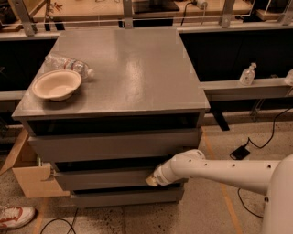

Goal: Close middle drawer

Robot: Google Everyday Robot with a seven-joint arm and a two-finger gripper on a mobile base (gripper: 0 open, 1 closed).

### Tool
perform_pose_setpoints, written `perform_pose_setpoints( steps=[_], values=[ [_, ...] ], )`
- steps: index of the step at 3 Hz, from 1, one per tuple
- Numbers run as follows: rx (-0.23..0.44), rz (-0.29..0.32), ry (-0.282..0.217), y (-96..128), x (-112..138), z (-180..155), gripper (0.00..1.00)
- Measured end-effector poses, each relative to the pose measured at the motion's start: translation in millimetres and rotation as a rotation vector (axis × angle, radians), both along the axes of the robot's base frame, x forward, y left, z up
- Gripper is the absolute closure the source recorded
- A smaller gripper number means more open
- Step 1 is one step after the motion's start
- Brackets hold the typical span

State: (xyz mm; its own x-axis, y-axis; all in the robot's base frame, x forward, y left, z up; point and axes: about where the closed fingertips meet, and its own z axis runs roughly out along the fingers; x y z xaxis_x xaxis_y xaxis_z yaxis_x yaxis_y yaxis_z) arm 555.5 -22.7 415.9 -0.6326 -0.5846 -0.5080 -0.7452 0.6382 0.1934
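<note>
Grey cabinet [137,68] on speckled floor [206,215]: gripper [152,180] sits against the middle drawer [100,179], spread or closed, can't tell. Stiff handle-less wood, so probably just push the flat front.

Looked like a robotics lab or workshop — speckled concrete floor [206,215], loose cable [273,125] and power brick [239,152], metal-framed benches [82,8] behind, a pump bottle [247,74] on one ledge [261,87]. Showed the gripper [151,181] at the middle drawer [100,179] front, right side.
</note>
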Motion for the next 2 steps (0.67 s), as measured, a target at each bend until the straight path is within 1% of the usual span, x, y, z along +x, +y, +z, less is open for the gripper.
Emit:
perform_pose_setpoints(
  steps=[1,2],
  values=[
    [-0.001,-0.003,-0.013,0.3,8.2,1.1,1.00],
    [-0.010,-0.039,-0.016,-12.1,-0.7,2.1,1.00]
  ],
)
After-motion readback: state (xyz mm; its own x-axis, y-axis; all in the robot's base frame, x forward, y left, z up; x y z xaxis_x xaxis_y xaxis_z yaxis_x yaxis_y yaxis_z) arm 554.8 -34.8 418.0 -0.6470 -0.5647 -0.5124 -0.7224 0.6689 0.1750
